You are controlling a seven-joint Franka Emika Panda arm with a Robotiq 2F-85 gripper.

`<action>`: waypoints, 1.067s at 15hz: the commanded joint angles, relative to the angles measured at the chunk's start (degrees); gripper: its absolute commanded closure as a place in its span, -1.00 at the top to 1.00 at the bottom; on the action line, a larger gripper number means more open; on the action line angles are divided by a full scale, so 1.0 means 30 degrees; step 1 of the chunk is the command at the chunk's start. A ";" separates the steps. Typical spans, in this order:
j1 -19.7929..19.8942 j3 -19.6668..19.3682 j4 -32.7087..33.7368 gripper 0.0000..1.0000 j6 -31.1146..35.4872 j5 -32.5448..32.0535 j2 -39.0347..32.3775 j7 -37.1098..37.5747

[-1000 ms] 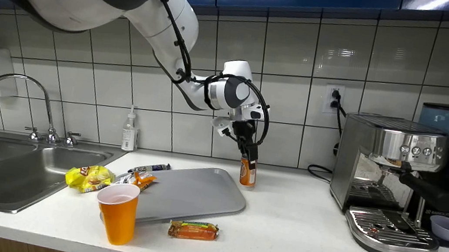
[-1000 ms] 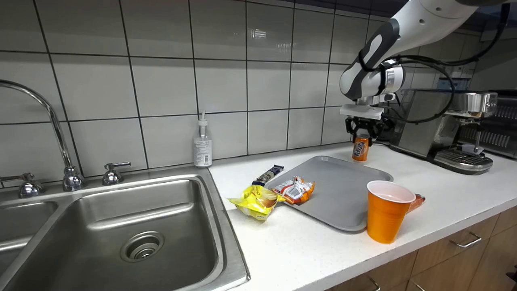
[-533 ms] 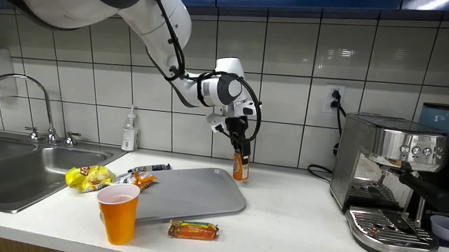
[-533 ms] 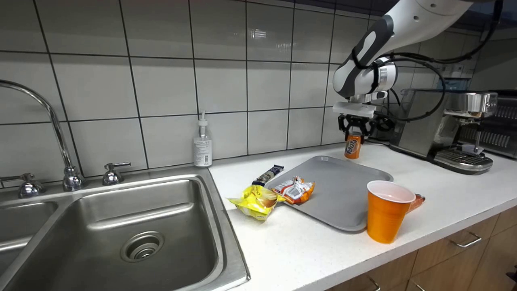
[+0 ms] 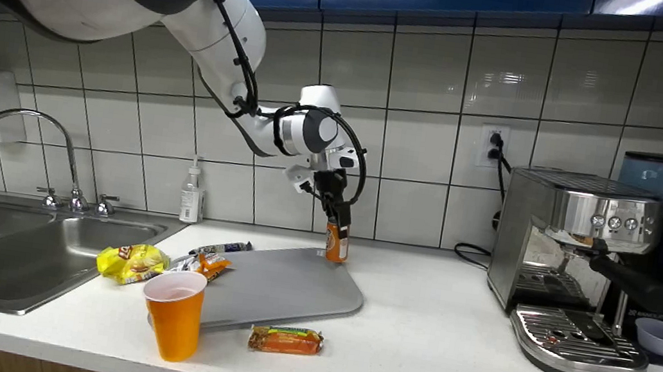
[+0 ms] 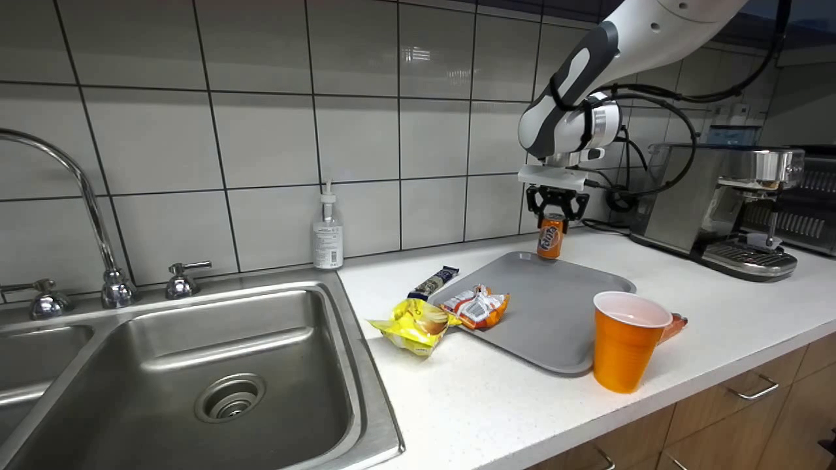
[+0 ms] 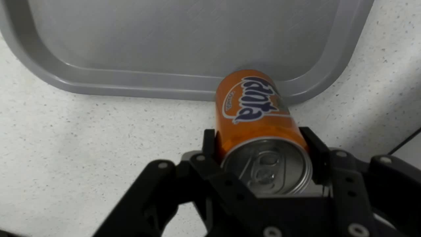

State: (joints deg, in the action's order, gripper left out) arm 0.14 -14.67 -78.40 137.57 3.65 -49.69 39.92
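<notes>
Black two-fingered tool [image 6: 553, 223]: in an exterior view, clamped round the upper part of an orange cylindrical metal Fanta can [image 6: 550, 240], a finger at each side.
Can, last second: travelled with the tool toward the stainless-steel sink [image 6: 362, 365]; was beside the flat grey plastic tray [image 6: 555, 313], now at its far rim, directly below the tool.
Grip: can and tool shifted as one, no slip seen; judged a firm hold, the can going wherever the tool goes.
Can, axis: long axis close to upright, slight lean at most; lid end up in the tool, base down. Printed name faces the camera, letters running along the axis.
Tray edge: crinkled orange-and-white foil packet [image 6: 480, 310], sinkward of the tool; unmoved. Tall orange plastic cup [image 6: 620, 352] in front of the tool; unmoved.
White speckled table [image 5: 442, 370]: in an exterior view, carries a long orange-wrapped bar [image 5: 285, 340] in front of the tool; unmoved.
Boxy stainless-steel coffee machine [image 5: 566, 271]: well apart from the tool, gap now wider. Can looks upright here too, hiding part of the tray's far corner.
Black pads [image 7: 317, 154]: in the wrist view, pressed on both flanks just under the silver ring-pull lid [image 7: 268, 164], which faces back to the tool.
Can base: points away from the tool, overlapping the tray rim; touching or hanging above, cannot tell.
</notes>
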 commanded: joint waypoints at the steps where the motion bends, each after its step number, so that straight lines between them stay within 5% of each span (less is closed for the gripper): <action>1: -0.0473 0.0272 -0.1063 -0.23 0.0333 -0.0173 0.0923 0.0340; 16: -0.1913 0.0511 -0.2578 -0.23 0.1003 -0.0185 0.1492 0.0443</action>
State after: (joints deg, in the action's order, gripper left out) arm -5.38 -13.75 -82.57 139.82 3.65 -48.71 40.09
